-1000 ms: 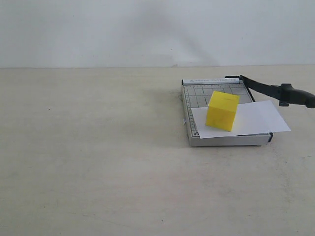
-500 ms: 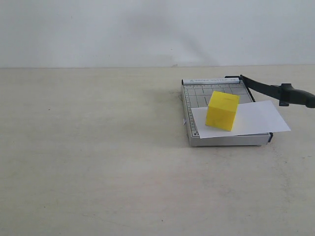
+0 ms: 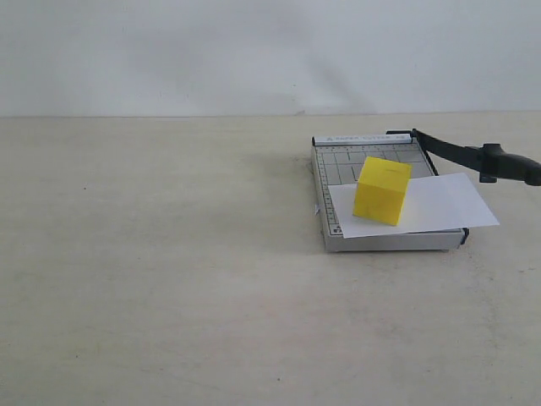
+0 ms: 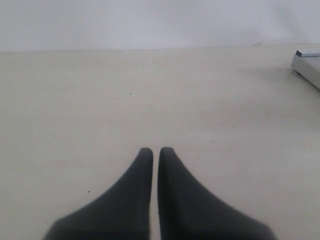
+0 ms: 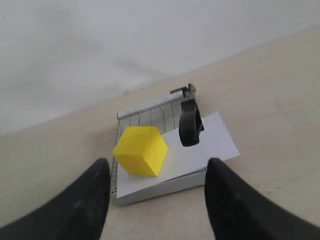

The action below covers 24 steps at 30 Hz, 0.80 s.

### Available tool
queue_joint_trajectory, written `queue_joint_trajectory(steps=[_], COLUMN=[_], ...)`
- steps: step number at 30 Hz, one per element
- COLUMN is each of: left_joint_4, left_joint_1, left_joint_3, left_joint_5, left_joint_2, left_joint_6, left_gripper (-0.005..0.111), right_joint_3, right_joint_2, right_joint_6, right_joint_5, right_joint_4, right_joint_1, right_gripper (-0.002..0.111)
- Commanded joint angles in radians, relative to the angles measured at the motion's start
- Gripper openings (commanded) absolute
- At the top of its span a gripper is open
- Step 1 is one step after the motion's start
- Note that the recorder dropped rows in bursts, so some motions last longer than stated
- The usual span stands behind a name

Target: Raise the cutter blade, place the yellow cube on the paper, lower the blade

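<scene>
The yellow cube (image 3: 382, 191) rests on the white paper (image 3: 444, 203), which lies across the grey gridded cutter base (image 3: 338, 162). The black cutter blade (image 3: 452, 150) is raised at an angle, its thick handle (image 3: 510, 165) hanging out past the base's right side. Neither gripper shows in the exterior view. My right gripper (image 5: 159, 164) is open and empty, hovering off the near edge of the base (image 5: 155, 191), apart from the cube (image 5: 141, 150), paper (image 5: 215, 140) and blade handle (image 5: 190, 125). My left gripper (image 4: 155, 150) is shut on nothing over bare table.
The beige table (image 3: 169, 271) stretches left and in front of the cutter, with a pale wall behind it. In the left wrist view, only a corner of the cutter base (image 4: 310, 64) shows, far from the fingers.
</scene>
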Motion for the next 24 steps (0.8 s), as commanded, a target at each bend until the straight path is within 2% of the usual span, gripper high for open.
queue_joint_trajectory(steps=[1, 9, 14, 19, 24], left_joint_4=[0.024, 0.022, 0.022, 0.022, 0.022], left_joint_1=[0.004, 0.004, 0.004, 0.004, 0.004], left_joint_3=[0.002, 0.002, 0.002, 0.002, 0.002], left_joint_5=[-0.014, -0.017, -0.017, -0.017, -0.017], left_joint_2=[-0.003, -0.003, -0.003, -0.003, -0.003], left_joint_6=[-0.053, -0.053, -0.053, -0.053, -0.053], left_gripper=[0.004, 0.004, 0.004, 0.004, 0.004], right_joint_3=[-0.180, -0.599, -0.773, -0.873, -0.885], right_joint_2=[0.215, 0.595, 0.773, 0.897, 0.981], right_joint_6=[-0.068, -0.300, -0.350, -0.356, -0.400], right_joint_5=[0.123, 0.546, 0.675, 0.786, 0.836], right_joint_4=[-0.013, -0.017, -0.050, -0.118, -0.137], right_joint_1=[-0.001, -0.001, -0.001, -0.001, -0.001], right_gripper=[0.054, 0.054, 0.054, 0.054, 0.054])
